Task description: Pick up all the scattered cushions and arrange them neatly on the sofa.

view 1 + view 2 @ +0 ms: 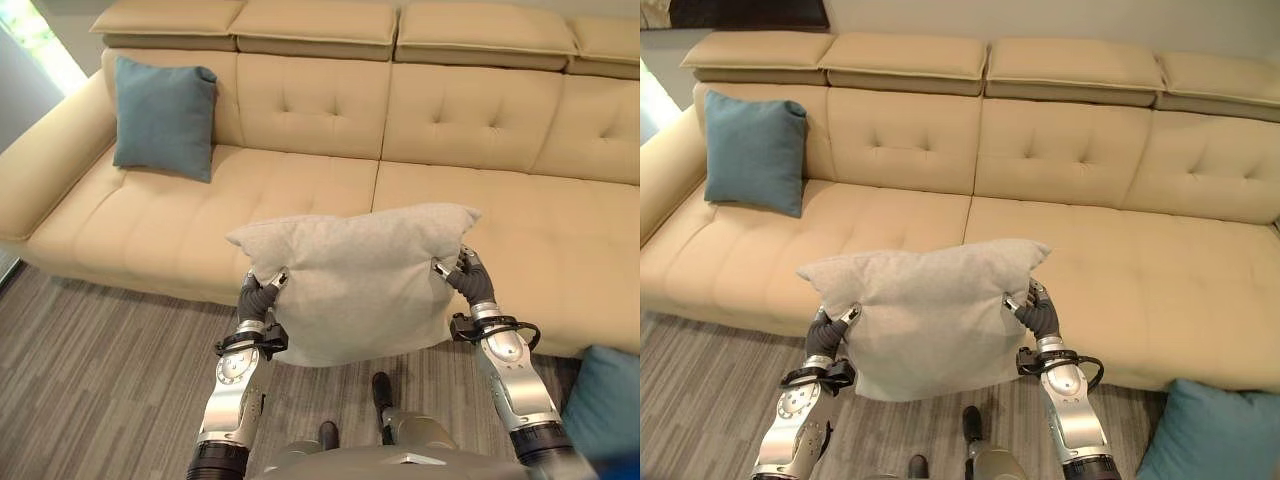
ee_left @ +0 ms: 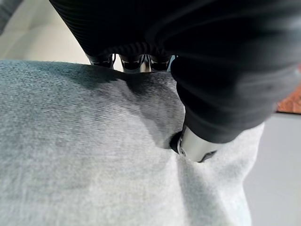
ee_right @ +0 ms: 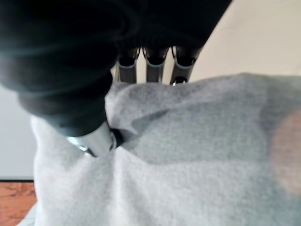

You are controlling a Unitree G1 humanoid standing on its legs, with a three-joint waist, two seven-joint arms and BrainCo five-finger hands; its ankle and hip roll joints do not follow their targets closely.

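We hold the light grey cushion (image 1: 360,285) up in front of us, above the grey striped floor (image 1: 90,370) and just before the front edge of the beige sofa (image 1: 480,130). Our left hand (image 1: 258,296) grips the cushion's edge at about 9 o'clock, and our right hand (image 1: 468,274) grips the opposite edge at about 3 o'clock. In the left wrist view the thumb (image 2: 195,146) presses into the grey fabric while the fingers (image 2: 132,62) curl over the far side of the edge, so this hand is clenched on the cushion. The right wrist view shows the same: its thumb (image 3: 94,139) digs into the cloth and its fingers (image 3: 153,66) wrap behind it, pinching the cushion between them. The cushion hangs roughly upright, its top corners sticking out past both hands, and it does not touch the sofa seat.

On the sofa, at about 10 o'clock from the held cushion, a teal cushion (image 1: 165,117) leans upright against the backrest near the armrest (image 1: 50,160) at that end. A second teal cushion (image 1: 1215,430) lies on the floor at about 4 o'clock, close to the sofa's front and well apart from our right hand. The seat between these two is tufted and beige.
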